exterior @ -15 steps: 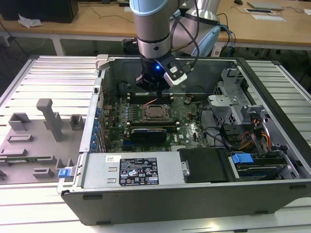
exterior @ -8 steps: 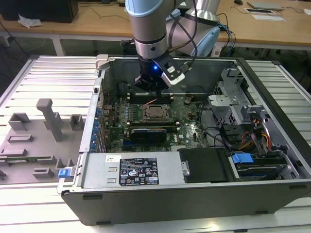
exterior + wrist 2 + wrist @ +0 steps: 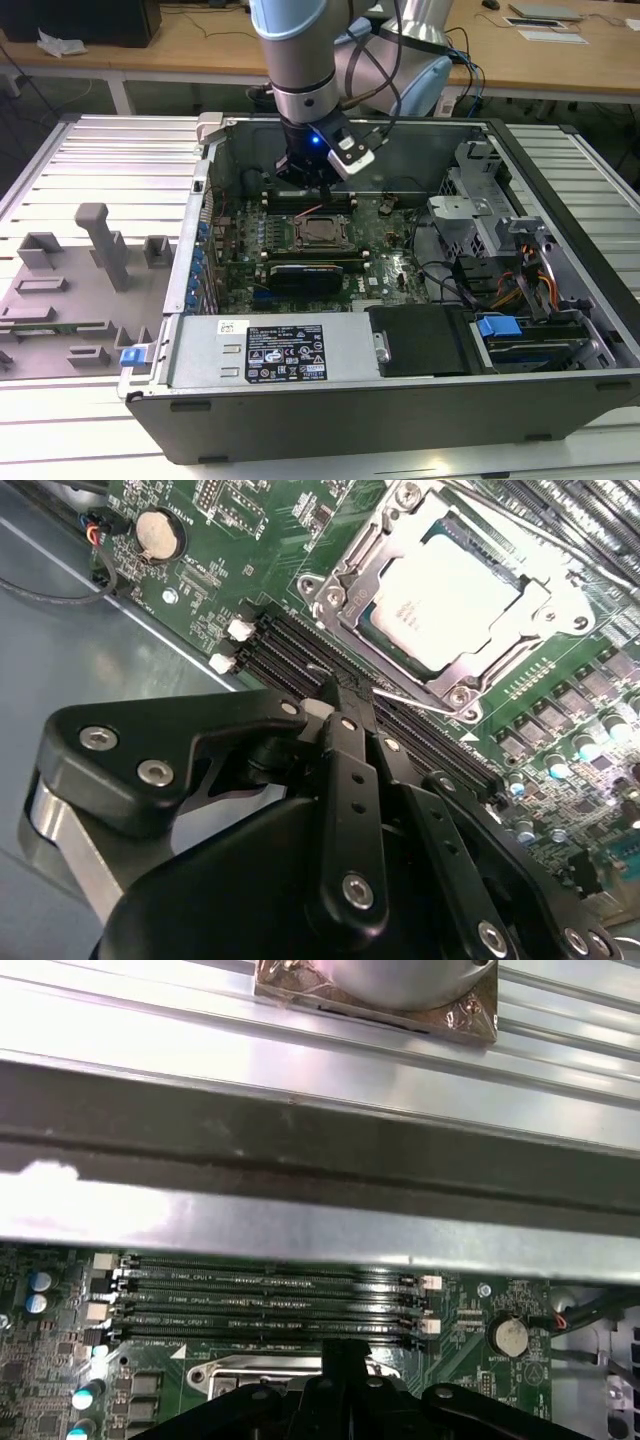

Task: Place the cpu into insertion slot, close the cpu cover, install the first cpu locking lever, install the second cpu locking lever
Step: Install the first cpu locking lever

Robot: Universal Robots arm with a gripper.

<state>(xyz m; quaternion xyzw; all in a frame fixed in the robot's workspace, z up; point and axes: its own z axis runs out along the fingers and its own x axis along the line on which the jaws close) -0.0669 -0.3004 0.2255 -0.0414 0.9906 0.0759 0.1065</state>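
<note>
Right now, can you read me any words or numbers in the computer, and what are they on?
Sticker on the grey metal cover: print too small to read.
The cpu top: marks too faint to read.
White letters beside the memory slots: too blurred to trust.
Nothing can be quoted.

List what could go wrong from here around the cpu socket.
The black claw hangs right by the long narrow black memory slots; a sideways slip could scrape them.
The thin silvery wire lever lies beside the square silvery metal cpu cover; if missed, the cover may not lock.
</note>
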